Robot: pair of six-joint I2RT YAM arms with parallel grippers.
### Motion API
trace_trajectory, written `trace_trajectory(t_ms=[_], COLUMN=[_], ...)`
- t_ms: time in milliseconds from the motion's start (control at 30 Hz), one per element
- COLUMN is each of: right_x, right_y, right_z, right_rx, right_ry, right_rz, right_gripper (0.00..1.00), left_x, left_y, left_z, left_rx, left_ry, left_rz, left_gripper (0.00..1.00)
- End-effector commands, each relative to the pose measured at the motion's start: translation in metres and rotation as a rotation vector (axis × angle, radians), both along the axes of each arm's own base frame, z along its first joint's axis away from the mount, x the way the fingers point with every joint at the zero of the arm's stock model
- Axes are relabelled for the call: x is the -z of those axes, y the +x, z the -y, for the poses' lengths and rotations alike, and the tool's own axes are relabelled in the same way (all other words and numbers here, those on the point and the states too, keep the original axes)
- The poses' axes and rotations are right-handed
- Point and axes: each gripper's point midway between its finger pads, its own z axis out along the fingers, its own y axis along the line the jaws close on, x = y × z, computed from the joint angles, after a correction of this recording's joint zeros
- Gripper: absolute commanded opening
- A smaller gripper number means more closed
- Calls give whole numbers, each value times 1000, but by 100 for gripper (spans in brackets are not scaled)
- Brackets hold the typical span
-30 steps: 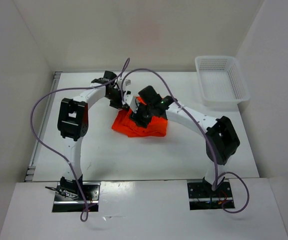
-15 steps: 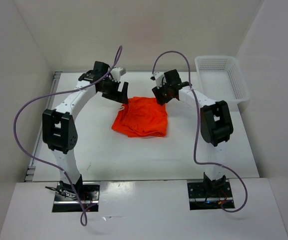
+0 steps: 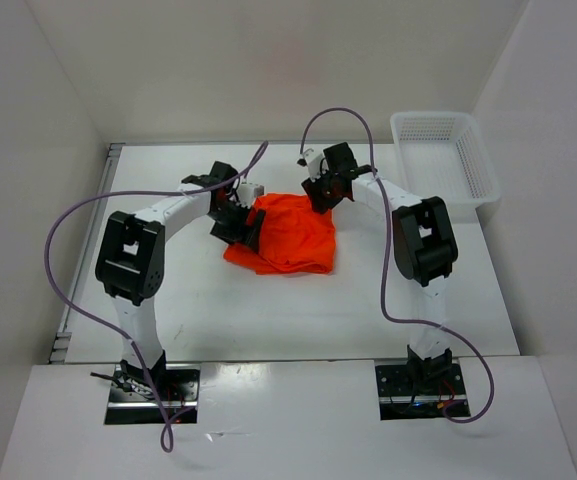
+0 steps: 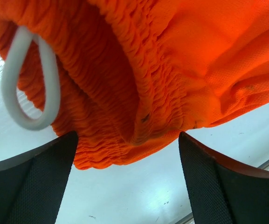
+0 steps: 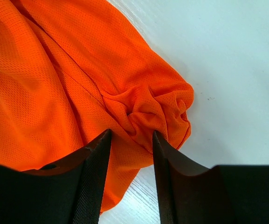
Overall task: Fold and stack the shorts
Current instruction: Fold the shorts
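The bright orange shorts (image 3: 293,235) lie crumpled in the middle of the table. My left gripper (image 3: 246,225) is low at their left edge, jaws wide open. In the left wrist view (image 4: 127,135) the gathered waistband (image 4: 148,70) and a white drawstring loop (image 4: 29,123) sit just ahead of the fingers. My right gripper (image 3: 320,195) is at the shorts' rear right corner. In the right wrist view (image 5: 132,131) its fingers stand close together, still apart over a bunched corner of the orange fabric (image 5: 143,112).
A white plastic mesh basket (image 3: 448,203) stands at the table's rear right. White walls enclose the table on the left, rear and right. Bare white tabletop (image 3: 268,310) lies in front of the shorts.
The left arm swung out to the rear left, then came down to the shorts' left edge. The right gripper moved to the rear right corner and stayed there.
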Motion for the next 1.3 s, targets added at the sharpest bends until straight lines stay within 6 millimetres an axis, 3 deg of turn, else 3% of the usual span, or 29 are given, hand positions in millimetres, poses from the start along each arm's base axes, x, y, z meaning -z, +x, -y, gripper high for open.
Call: trace_trajectory(t_ms=[0,67,100,133,267,367,467,533,600,700,733,833,933,967,1000,1067,1167,1267], right_x=[-2,3,3,4,7,15,18,11,-6,-39,-46,-55,-40,-23,-24,-8,-8,-23], right_y=[5,6,6,6,3,-5,-6,6,25,56,65,74,74,71,73,73,78,84], right_z=[-7,-5,-5,-4,-4,-7,-4,1,4,14,24,26,25,26,26,29,30,20], right_rx=[-30,-24,-24,-19,-31,-43,-33,7,69,207,255,285,291,290,291,291,282,252], right_ry=[0,-10,-10,-17,-18,-25,-40,-57,-36,19,16,43,37,22,26,-4,-20,-6], right_rz=[29,23,23,26,18,-1,-6,37,93,175,200,212,186,156,164,147,167,203], right_gripper=[46,46,46,46,38,22,6,0,0,0,0,0,0,0,0,0,0,18], left_x=[9,18,13,19,12,12,2,-8,-23,-35,-35,-29,-12,-10,0,9,20,21], left_y=[0,1,8,7,12,12,10,6,10,-4,-9,-26,-39,-40,-44,-41,-32,-19], left_z=[9,11,14,13,26,26,22,14,3,-11,-14,-15,-13,-13,-14,-18,-19,-16], left_rx=[26,29,29,29,50,50,43,29,1,-16,-19,-3,14,14,14,7,1,-3], left_ry=[-5,-10,-18,-14,-76,-76,-59,-49,-34,22,36,65,69,69,77,99,116,119], left_rz=[5,-6,18,5,-6,-6,6,5,26,17,8,-15,-62,-62,-85,-72,-58,-36], left_gripper=[93,81,65,39,18,0,0,0,0,0,0,0,0,0,0,0,0,0])
